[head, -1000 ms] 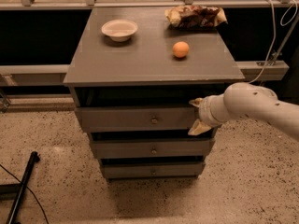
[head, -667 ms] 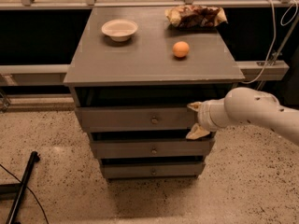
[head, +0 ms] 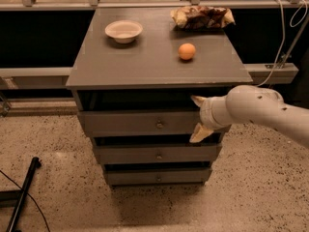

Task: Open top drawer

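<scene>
The top drawer point(head: 125, 123) is a wide grey front with a small brass knob point(head: 159, 124) at its centre, under the cabinet top. A dark gap shows above the front. My gripper point(head: 197, 117) is at the right part of that front, to the right of the knob. It is open, with one pale fingertip point(head: 197, 100) above the front's upper edge and the other at its lower edge. It holds nothing. My white arm point(head: 260, 109) reaches in from the right.
Two lower grey drawers point(head: 157, 154) with like knobs sit beneath. On the cabinet top point(head: 145, 66) are a white bowl point(head: 123, 31), an orange point(head: 187, 51) and a snack bag point(head: 200, 16). A black pole point(head: 21, 197) lies on the speckled floor at the left.
My gripper and arm have shifted slightly left along the top drawer front, toward the knob. The drawer front looks unmoved.
</scene>
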`<state>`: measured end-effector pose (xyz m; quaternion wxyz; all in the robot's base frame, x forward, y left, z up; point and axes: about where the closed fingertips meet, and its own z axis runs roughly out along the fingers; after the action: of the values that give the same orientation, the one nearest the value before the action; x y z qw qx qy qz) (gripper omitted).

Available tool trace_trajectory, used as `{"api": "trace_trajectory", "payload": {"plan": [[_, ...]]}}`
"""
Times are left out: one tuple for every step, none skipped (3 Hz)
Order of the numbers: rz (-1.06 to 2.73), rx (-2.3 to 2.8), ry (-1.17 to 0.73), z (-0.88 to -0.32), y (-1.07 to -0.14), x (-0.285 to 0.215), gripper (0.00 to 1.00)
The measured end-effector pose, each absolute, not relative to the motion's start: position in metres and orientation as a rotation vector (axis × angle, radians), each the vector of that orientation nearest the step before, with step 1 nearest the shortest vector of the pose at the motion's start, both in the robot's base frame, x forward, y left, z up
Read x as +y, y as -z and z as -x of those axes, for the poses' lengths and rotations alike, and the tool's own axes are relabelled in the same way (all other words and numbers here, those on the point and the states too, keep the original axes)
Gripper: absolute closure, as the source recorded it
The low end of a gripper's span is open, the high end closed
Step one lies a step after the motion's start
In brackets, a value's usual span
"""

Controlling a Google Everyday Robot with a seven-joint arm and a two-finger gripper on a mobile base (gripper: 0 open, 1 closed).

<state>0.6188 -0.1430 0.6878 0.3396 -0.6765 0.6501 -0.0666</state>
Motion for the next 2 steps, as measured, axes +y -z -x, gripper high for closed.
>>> {"api": "trace_trajectory", "payload": {"plan": [[1.756, 1.716, 0.191, -0.643, -0.684, -0.151, 0.00], [1.765, 1.768, 0.166, -0.656, -0.664, -0.161, 0.00]]}}
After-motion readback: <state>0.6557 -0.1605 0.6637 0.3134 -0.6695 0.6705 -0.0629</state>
